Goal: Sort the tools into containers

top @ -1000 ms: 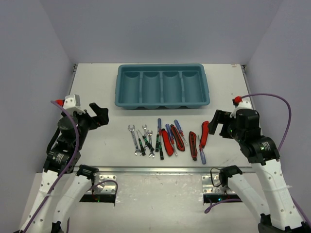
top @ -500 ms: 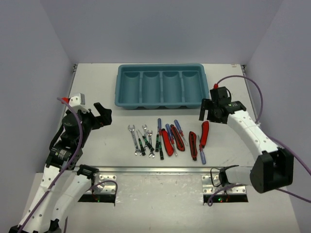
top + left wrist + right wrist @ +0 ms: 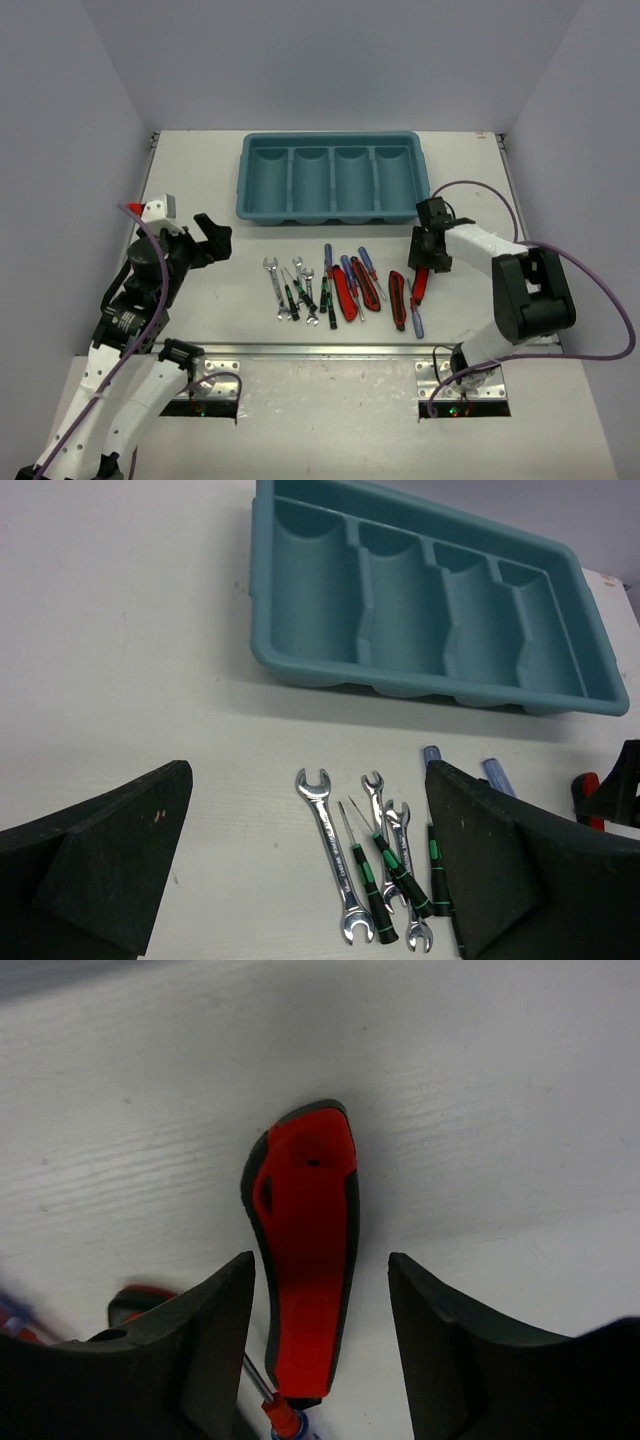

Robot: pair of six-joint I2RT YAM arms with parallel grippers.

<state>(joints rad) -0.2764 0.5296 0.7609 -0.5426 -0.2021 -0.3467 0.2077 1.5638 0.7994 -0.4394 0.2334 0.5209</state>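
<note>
Red-and-black utility knife lies on the desk, straddled by the spread right tool; left tool hangs spread wider.

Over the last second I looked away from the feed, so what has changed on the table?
The right arm swung in from the right side and dropped to the rightmost red-and-black utility knife. Its jaws now straddle the handle, open, with nothing gripped yet. The left arm edged slightly inward, jaws open. The other tools and the teal tray stayed put.
</note>
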